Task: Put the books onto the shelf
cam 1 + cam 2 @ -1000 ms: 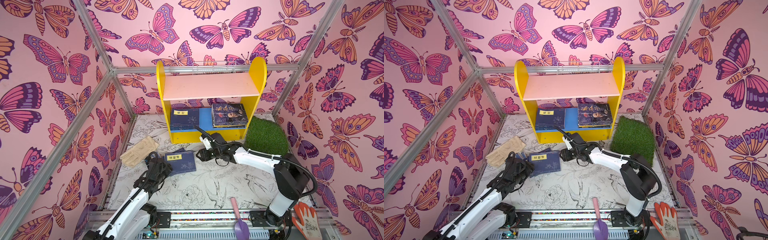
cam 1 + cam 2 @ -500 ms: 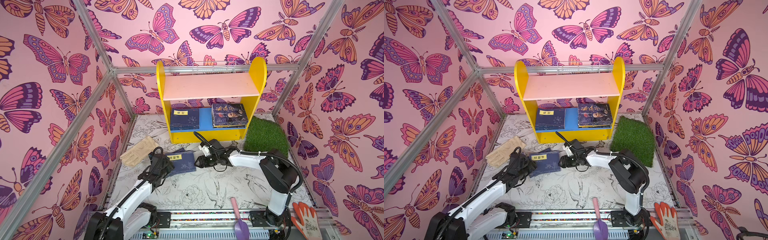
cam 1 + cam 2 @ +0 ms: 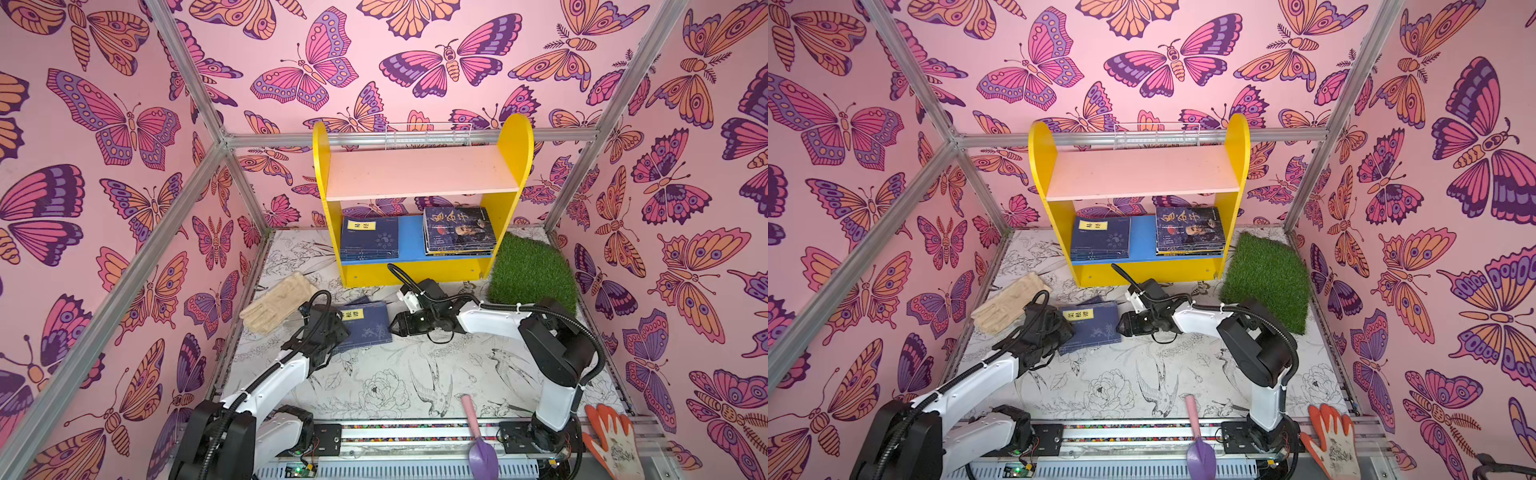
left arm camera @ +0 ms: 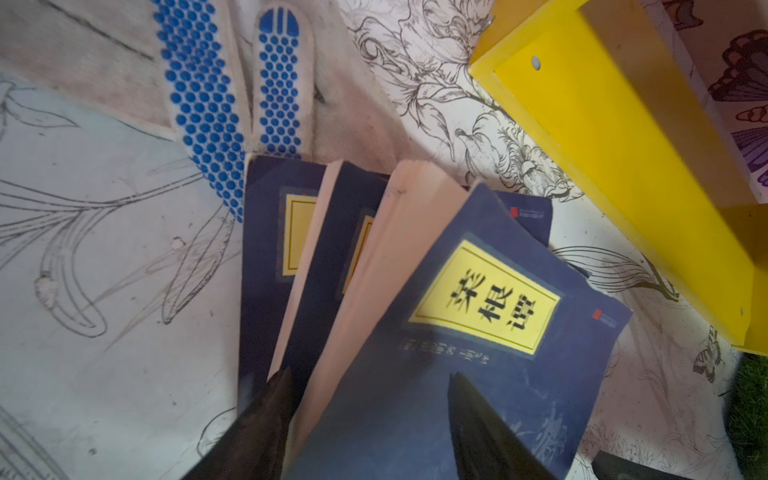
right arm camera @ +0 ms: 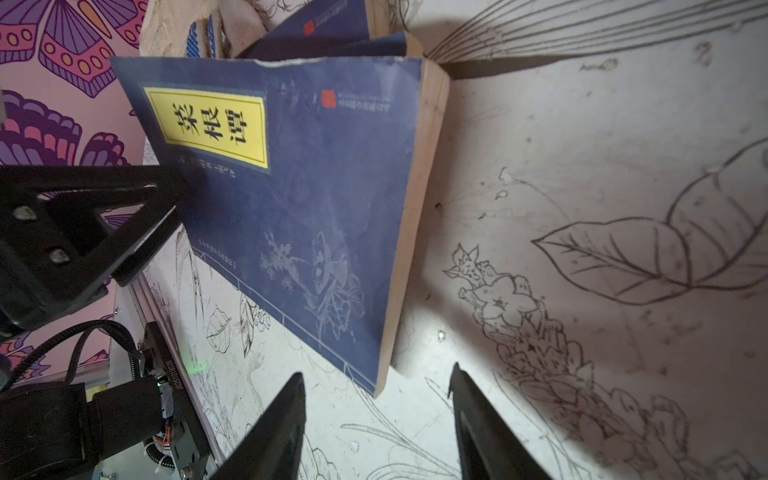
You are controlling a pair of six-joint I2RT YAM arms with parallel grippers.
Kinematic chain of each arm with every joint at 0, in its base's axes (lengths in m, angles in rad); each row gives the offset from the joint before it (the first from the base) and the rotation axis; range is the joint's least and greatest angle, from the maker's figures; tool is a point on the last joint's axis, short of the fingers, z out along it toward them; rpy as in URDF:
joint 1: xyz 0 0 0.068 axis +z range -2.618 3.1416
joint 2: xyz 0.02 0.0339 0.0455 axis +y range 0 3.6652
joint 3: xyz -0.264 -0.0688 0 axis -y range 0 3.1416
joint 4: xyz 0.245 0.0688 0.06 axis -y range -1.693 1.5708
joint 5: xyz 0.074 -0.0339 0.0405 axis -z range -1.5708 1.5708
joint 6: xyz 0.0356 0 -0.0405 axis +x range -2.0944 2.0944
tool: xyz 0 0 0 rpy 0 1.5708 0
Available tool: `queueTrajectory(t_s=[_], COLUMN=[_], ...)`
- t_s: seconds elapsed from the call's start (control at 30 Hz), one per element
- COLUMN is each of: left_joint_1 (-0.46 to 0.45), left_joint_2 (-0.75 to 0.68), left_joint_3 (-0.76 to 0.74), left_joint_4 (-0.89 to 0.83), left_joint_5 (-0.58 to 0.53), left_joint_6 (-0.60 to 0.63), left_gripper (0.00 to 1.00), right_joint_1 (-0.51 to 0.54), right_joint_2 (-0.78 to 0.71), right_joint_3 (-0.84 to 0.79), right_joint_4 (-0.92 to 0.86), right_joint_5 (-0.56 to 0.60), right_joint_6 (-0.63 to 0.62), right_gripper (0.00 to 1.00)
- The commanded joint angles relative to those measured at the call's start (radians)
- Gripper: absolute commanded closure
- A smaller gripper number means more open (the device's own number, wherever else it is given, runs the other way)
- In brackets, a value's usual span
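In both top views the shelf (image 3: 415, 170) (image 3: 1142, 170) is seen at the middle of the far edge of the flower-printed mat (image 3: 374, 386). It is made of two yellow round-topped sides, one pale pink upper board and one blue lower board. Two stacks of books are laid flat on the blue board: a navy stack (image 3: 369, 241) at its left end and a portrait-cover stack (image 3: 459, 230) at its right end. The number in each cannot be told. One loose pile (image 3: 368, 328) (image 3: 1094, 326) is set on the mat before the shelf, left of the middle, between the left gripper (image 3: 337, 330) and the right gripper (image 3: 392, 326).

From the left wrist, three navy books are counted in the pile, fanned, and yellow labels are seen on all three. The left gripper (image 4: 370, 374) is shown partly open. One finger is laid over the cover of the top book (image 4: 498, 340) and the other beside its page edge; nothing is clamped.

From the right wrist, the right gripper (image 5: 376, 370) is shown partly open and empty, just off the top book's near corner.
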Motion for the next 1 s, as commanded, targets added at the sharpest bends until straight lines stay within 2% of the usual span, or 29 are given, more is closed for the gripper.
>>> queueTrajectory(t_s=[0.0,0.27,0.67,0.83,0.97], left_joint_1=[0.002,-0.042,-0.098,-0.111,-0.12], left_joint_2=[0.03,0.064,-0.002,-0.007,0.007], left_joint_3=[0.021,0.019,-0.084,-0.098,-0.094], left_joint_4=[0.038,0.053,0.053,0.055,0.06], left_joint_5=[0.032,0.071,0.015,0.008,0.008], left_joint_6=[0.018,-0.024,-0.137,-0.157,-0.163], left_gripper=[0.38,0.39,0.4,0.4,0.4], right_joint_1=[-0.001,-0.017,-0.085,-0.086,-0.085], right_joint_2=[-0.001,0.033,0.096,0.117,0.079], right_joint_3=[-0.009,-0.031,-0.11,-0.12,-0.161], right_joint_4=[0.013,0.05,0.204,0.295,0.452], right_joint_5=[-0.014,-0.073,-0.172,-0.227,-0.292], right_joint_6=[0.003,0.017,0.124,0.146,0.184], right_gripper=[0.45,0.45,0.47,0.5,0.56])
